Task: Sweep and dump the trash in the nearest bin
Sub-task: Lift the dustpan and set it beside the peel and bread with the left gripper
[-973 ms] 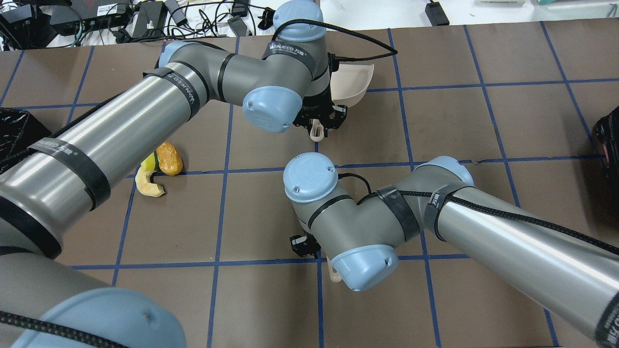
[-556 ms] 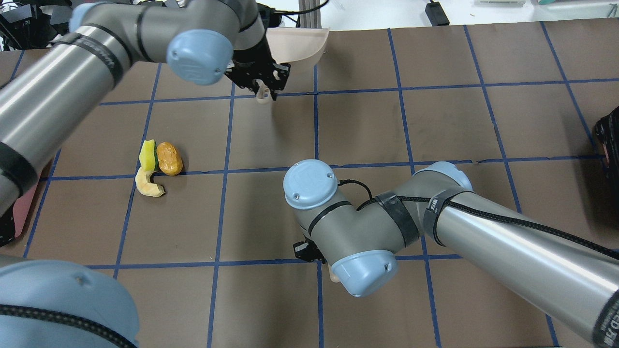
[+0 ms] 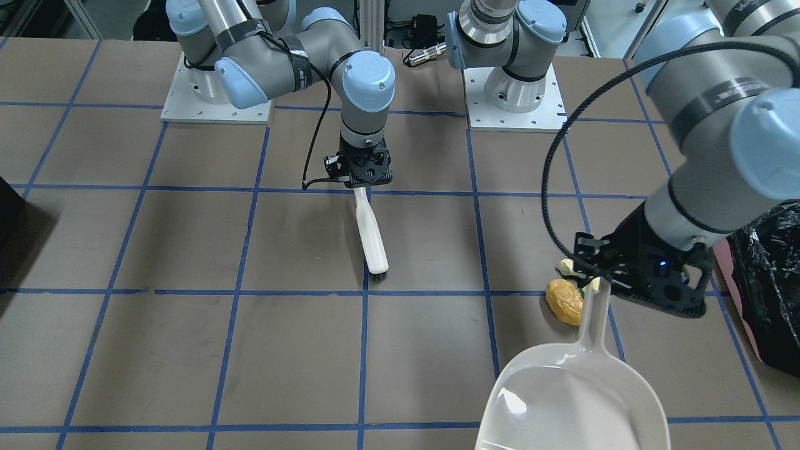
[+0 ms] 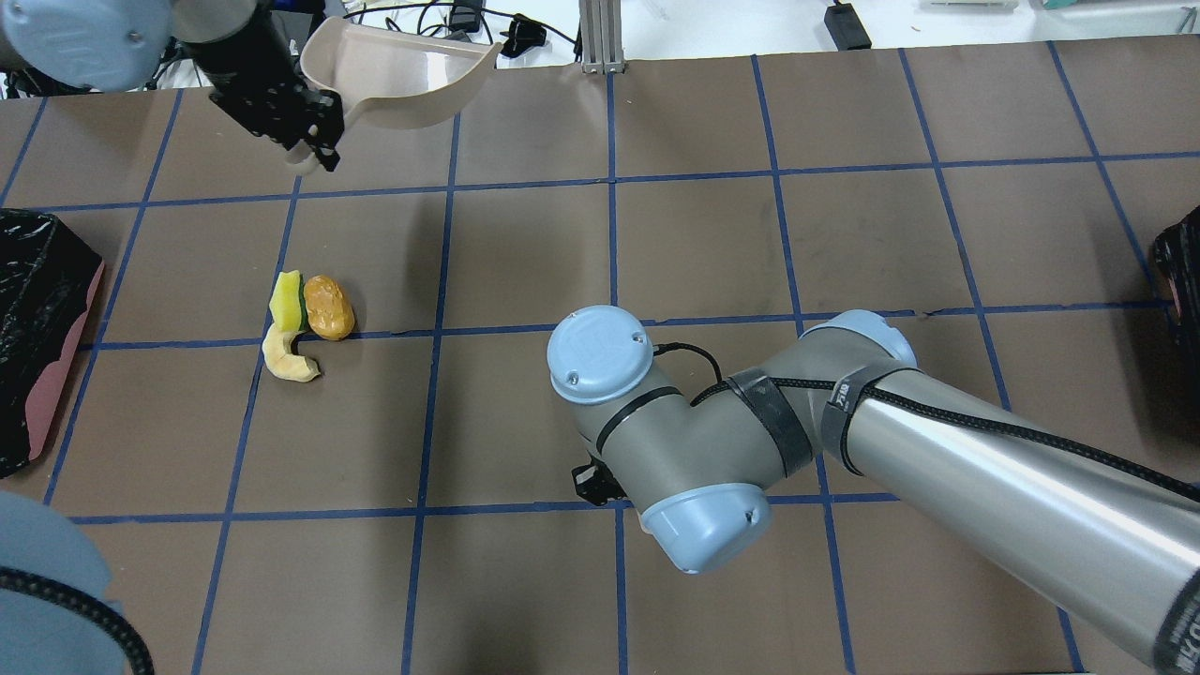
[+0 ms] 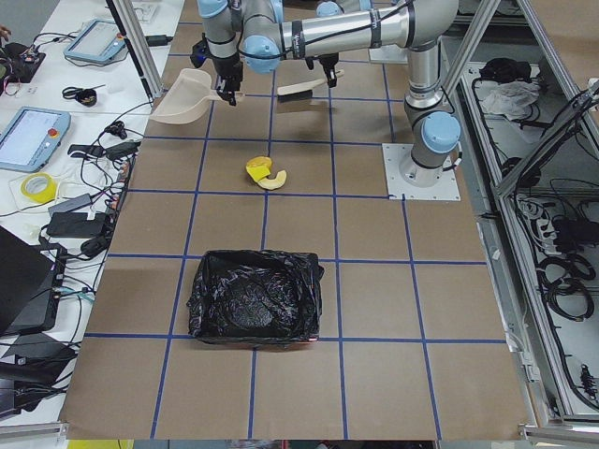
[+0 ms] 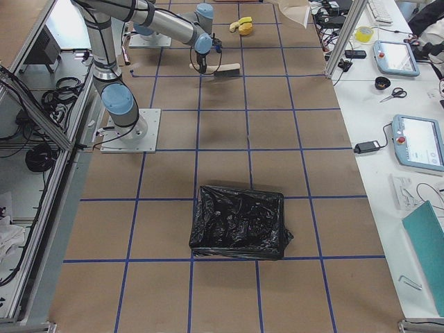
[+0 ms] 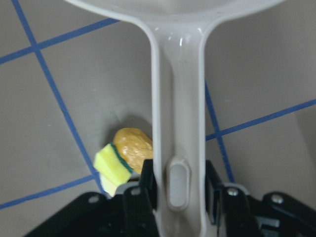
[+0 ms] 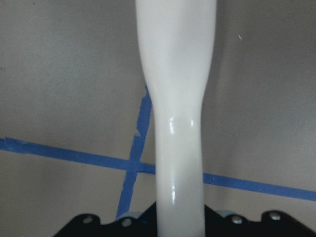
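Lying clustered on the bench (image 4: 712, 234), the orange-brown lump (image 4: 328, 307), yellow peel (image 4: 284, 356) and sponge chunk (image 4: 286, 300) touch one another, well apart from the pink-sided bin (image 4: 42, 281) on the robot's left. The left claw (image 4: 314, 141) is clenched on the dustpan (image 4: 403, 80) handle beyond them; the right claw (image 3: 362, 178) grasps the brush (image 3: 373, 240) by its handle.

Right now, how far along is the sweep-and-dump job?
Done: both tools are picked up, the left gripper shut on the dustpan, the right gripper on the brush. In hand: the empty dustpan hangs above the table. Left: the sponge chunk, orange lump and peel lie unswept, and nothing has reached the bin.
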Available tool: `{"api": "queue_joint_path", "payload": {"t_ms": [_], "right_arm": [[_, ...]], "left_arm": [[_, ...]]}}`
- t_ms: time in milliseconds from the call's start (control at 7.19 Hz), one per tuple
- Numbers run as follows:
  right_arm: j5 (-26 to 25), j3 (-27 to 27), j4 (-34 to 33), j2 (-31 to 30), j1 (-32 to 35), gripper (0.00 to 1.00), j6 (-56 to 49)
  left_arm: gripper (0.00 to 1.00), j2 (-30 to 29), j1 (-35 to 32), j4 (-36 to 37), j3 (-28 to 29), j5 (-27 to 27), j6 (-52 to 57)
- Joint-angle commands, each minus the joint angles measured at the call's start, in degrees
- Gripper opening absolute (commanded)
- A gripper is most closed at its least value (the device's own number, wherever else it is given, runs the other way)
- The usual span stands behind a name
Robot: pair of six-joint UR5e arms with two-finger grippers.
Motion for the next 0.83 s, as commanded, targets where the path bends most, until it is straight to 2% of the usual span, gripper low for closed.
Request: {"api": "queue_joint_path", "payload": {"t_ms": [0,139,278,556,695], "right_arm": [[0.0,-0.4,0.1,-0.1,0.0,0.2,1.8],[0.1,-0.2,-0.8,0.1,0.0,0.7,3.1],[0.1,-0.2,-0.8,0.0,0.0,0.91,3.2],[0.1,-0.3,-0.9,0.3,0.0,0.95,3.1],[0.2,-0.6,-1.0,0.3,0.0,0.94,3.2]], "left_arm": [[0.0,1.9,10.2,-2.8,-0.6,2.2,19.3],[0.0,2.3,14.6,-3.6,-1.1,4.3,28.6],[0.0,2.3,17.2,-3.0,-2.3,7.7,35.7],[0.0,1.9,24.6,-1.4,-4.3,8.1,55.6],[0.0,1.3,26.9,2.4,-4.8,8.3,65.9]]}}
